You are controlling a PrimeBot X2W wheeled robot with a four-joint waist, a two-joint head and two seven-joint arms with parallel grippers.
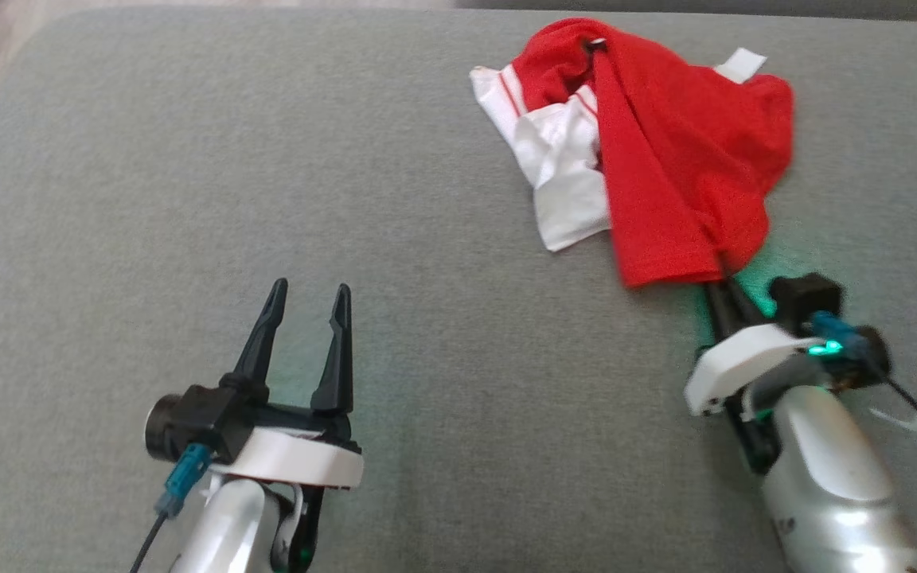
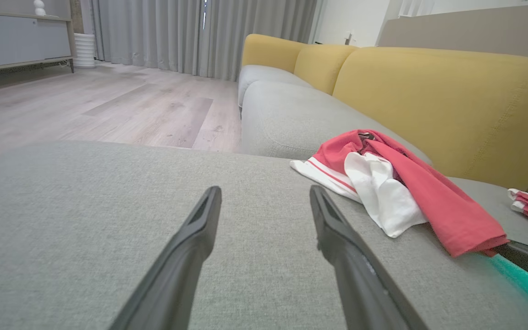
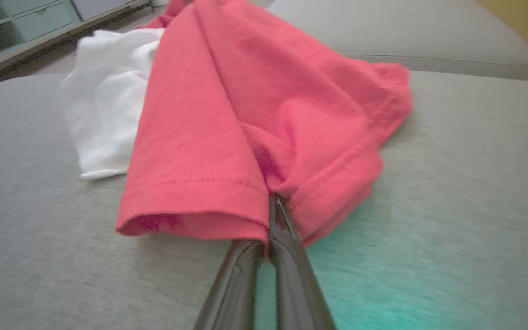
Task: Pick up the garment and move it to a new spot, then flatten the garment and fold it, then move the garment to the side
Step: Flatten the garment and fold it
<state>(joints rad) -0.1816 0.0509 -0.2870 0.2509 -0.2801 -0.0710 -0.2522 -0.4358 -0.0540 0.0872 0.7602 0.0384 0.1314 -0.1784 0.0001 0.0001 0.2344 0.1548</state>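
- Pinching the stitched hem of the garment (image 1: 665,159), my right gripper (image 3: 271,220) has its slim dark fingers pressed together on soft red knit.
- It lies crumpled, red over white panels, on the grey woven cushion (image 1: 427,239), ahead on my right.
- My left gripper (image 1: 311,294) is spread wide, holding nothing, well apart.

Left gripper (image 1: 310,286) sat with fingers spread wide, holding nothing. Right gripper (image 1: 723,274) was stretched forward, pinched shut on the garment (image 1: 665,159) hem.
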